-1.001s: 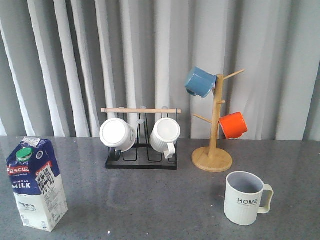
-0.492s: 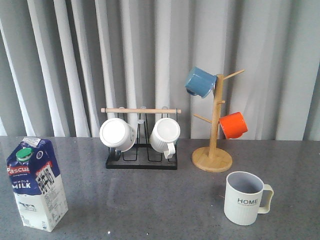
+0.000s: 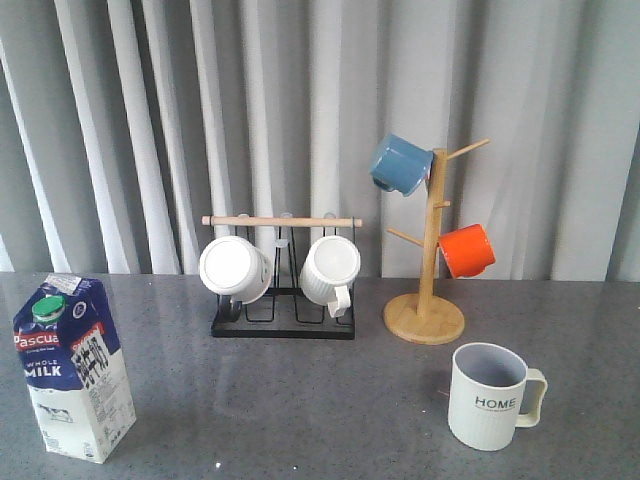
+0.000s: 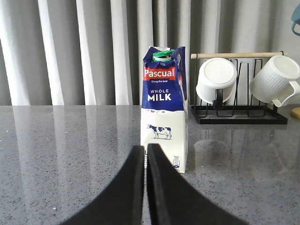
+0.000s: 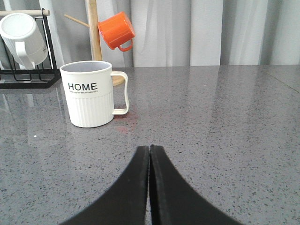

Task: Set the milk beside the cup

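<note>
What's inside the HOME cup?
The cup stands upright; its grey inside looks empty as far down as the front view shows. The near wall hides the very bottom, so something small there cannot be ruled out.

My front camera looks forward across the table (image 3: 300,400) toward the curtain. My left wrist camera sits low, in front of the milk (image 4: 165,108), with the rack (image 4: 241,112) beyond. My right wrist camera sits low near the cup (image 5: 90,93). All three views share rack and tabletop.
</note>
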{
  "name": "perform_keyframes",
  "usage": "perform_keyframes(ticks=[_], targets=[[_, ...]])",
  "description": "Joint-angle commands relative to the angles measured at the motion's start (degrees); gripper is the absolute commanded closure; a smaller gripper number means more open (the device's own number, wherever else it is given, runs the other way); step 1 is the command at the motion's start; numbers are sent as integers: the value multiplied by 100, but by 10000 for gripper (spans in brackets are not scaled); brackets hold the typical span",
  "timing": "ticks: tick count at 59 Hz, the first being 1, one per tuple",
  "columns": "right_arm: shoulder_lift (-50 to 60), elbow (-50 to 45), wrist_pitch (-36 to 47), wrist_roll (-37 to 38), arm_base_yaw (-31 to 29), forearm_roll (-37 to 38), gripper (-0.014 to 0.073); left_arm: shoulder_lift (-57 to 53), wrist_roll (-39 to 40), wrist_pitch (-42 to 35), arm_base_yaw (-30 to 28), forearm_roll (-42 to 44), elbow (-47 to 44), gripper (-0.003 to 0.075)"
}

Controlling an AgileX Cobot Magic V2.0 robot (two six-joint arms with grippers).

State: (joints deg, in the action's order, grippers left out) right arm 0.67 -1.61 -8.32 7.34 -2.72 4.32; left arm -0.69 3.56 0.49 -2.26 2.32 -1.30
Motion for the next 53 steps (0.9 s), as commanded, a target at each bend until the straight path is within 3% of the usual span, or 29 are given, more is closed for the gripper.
perform_keyframes(ticks=[1, 25, 36, 44, 53], targets=[[79, -51, 458, -18, -39, 42, 598, -56, 53, -419, -8, -17, 153, 727], [79, -51, 502, 84, -39, 12, 598, -56, 53, -419, -8, -17, 153, 727], [79, -51, 737, 678, -39, -669, 598, -56, 53, -438, -8, -17, 153, 727], [79, -51, 799, 692, -39, -1162, 598, -56, 97, -647, -8, -29, 153, 727], [78, -51, 832, 678, -39, -1614, 598, -56, 676, -1203, -1, -23, 153, 727]])
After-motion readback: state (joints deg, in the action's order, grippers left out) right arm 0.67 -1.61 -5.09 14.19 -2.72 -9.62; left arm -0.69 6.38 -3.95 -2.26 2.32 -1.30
